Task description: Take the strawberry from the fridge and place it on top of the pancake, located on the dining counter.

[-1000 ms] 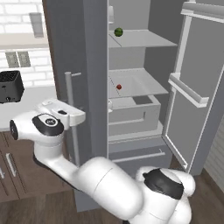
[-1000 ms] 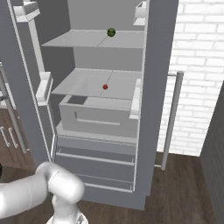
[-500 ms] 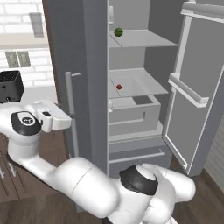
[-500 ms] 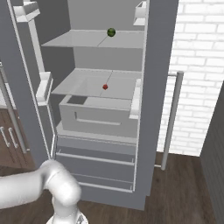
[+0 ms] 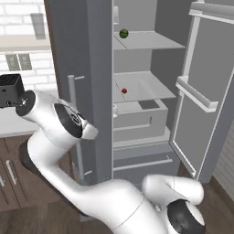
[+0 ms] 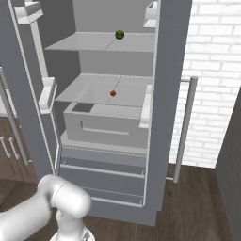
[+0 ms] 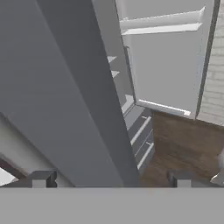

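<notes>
Strawberry [image 5: 124,91] sits on the middle shelf [image 5: 151,87] inside the open fridge [image 5: 98,68], a tiny red dot near the centre of that pale shelf, just above the white drawer bin [image 5: 137,119]. In the right base view the same fruit [image 6: 113,93] lies on the shelf directly over the bin, and a small green round fruit [image 6: 120,34] rests on the shelf above it.

The jaws [image 7: 111,180] stand spread wide with nothing between them. In the hand view the two dark fingertips [image 7: 41,178] rise at the bottom edge, well apart from each other, facing the outer grey face of the fridge's open left door [image 7: 65,87]. The strawberry is far from the jaws: it lies inside the compartment, while the hand is outside the fridge, off to the left of the open left door.

The left base view shows the white arm [image 5: 59,123] bending up and leftward in front of the left door and its long bar handle [image 5: 75,119], with a dark appliance [image 5: 10,89] on the table against the brick wall behind it; the jaws themselves cannot be made out there. It also shows the right door [image 5: 205,91] swung open. The right base view shows the fridge interior head-on, the lower drawers [image 6: 101,172] and a brick wall [image 6: 212,80] to the right. The hand view looks down along the door edge to the drawer fronts and the dark wood floor [image 7: 183,148].
</notes>
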{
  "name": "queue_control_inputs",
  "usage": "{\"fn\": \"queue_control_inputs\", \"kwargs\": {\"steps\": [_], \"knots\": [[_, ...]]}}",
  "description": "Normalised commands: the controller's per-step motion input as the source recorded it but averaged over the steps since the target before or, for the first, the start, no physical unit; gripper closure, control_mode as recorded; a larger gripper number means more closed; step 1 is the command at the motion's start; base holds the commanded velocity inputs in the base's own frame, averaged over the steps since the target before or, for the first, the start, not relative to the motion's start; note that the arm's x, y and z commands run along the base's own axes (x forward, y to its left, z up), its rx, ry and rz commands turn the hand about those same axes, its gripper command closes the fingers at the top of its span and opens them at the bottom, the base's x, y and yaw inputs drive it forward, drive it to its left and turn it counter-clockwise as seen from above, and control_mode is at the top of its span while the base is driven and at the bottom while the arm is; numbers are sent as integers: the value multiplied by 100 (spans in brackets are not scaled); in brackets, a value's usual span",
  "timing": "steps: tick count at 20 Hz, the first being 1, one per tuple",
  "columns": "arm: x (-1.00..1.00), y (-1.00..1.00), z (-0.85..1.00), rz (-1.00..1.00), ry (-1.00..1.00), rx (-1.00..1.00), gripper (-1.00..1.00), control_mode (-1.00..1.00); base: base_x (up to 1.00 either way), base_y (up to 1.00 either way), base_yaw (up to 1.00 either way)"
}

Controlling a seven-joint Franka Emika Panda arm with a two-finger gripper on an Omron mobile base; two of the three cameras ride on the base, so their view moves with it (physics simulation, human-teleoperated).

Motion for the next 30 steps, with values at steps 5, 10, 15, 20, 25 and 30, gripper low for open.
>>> {"fn": "queue_control_inputs", "kwargs": {"steps": [5, 10, 15, 20, 25, 30], "knots": [[-2, -98, 33, 26, 2, 68, -100, -100, 0, 0, 0], [3, -97, 9, 25, 7, 74, -100, -100, 0, 0, 0], [28, -92, 1, 24, 16, 72, -100, -100, 0, 0, 0], [54, -42, -12, 27, 13, 22, -100, -100, 0, 0, 0], [81, 0, -29, 28, 0, 0, -100, -100, 0, 0, 0], [92, 0, -7, 16, 0, 0, -100, -100, 0, 0, 0]]}}
